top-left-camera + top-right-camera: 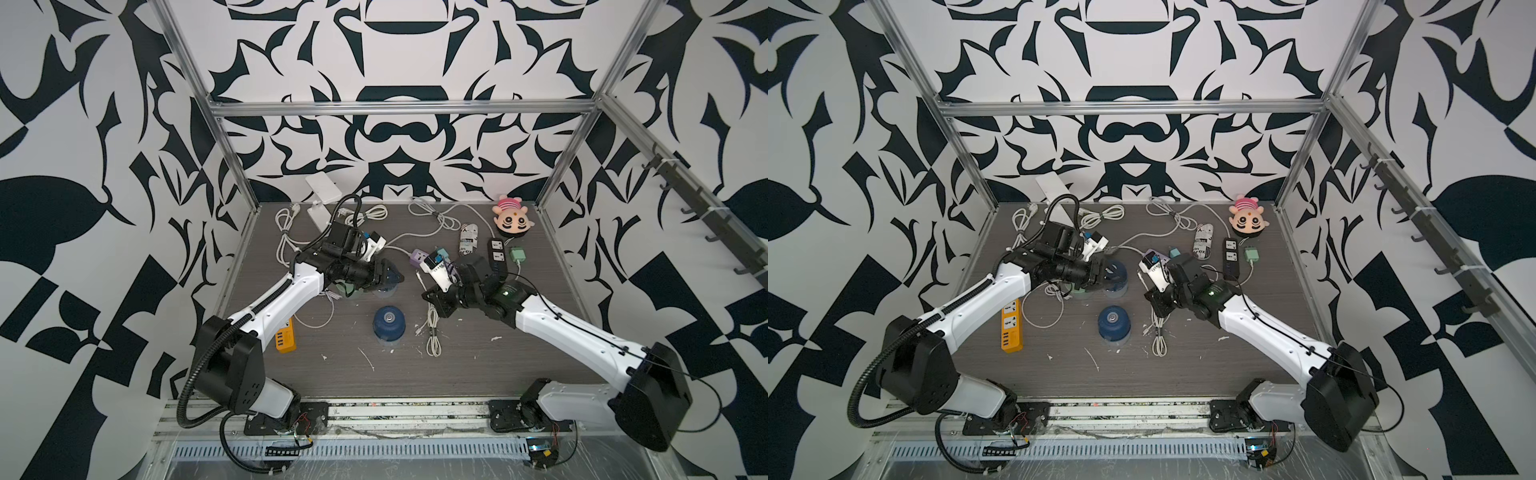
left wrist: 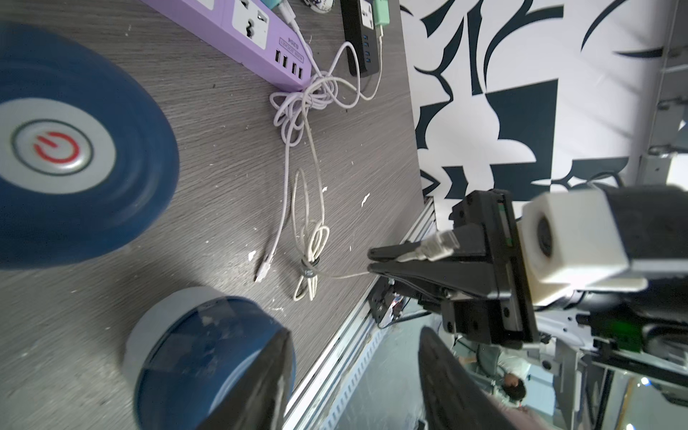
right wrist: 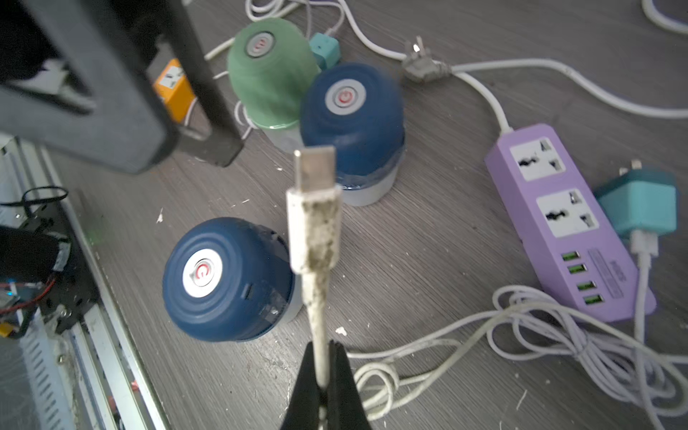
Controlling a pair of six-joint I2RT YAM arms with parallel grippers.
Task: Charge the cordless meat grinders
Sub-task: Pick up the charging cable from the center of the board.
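Three cordless meat grinders stand mid-table. One navy grinder [image 1: 389, 324] [image 1: 1113, 325] [image 3: 219, 279] is alone near the front. A second navy one [image 1: 1116, 277] [image 3: 352, 108] [image 2: 74, 149] touches the mint green one [image 3: 268, 74], which my left arm mostly hides in both top views. My left gripper [image 1: 1104, 274] [image 2: 353, 387] hovers open over the second navy grinder with nothing between its fingers. My right gripper [image 1: 430, 297] [image 3: 324, 357] is shut on a dirty white charging cable [image 3: 314, 223], plug tip up, just right of the front grinder.
A purple power strip [image 3: 566, 223] with a teal charger [image 3: 638, 203] lies behind my right gripper. An orange strip [image 1: 1010, 326] lies front left, a black strip [image 1: 1230, 257] and pink plush [image 1: 1248, 218] back right. White cable coils [image 3: 558, 335] trail across the table.
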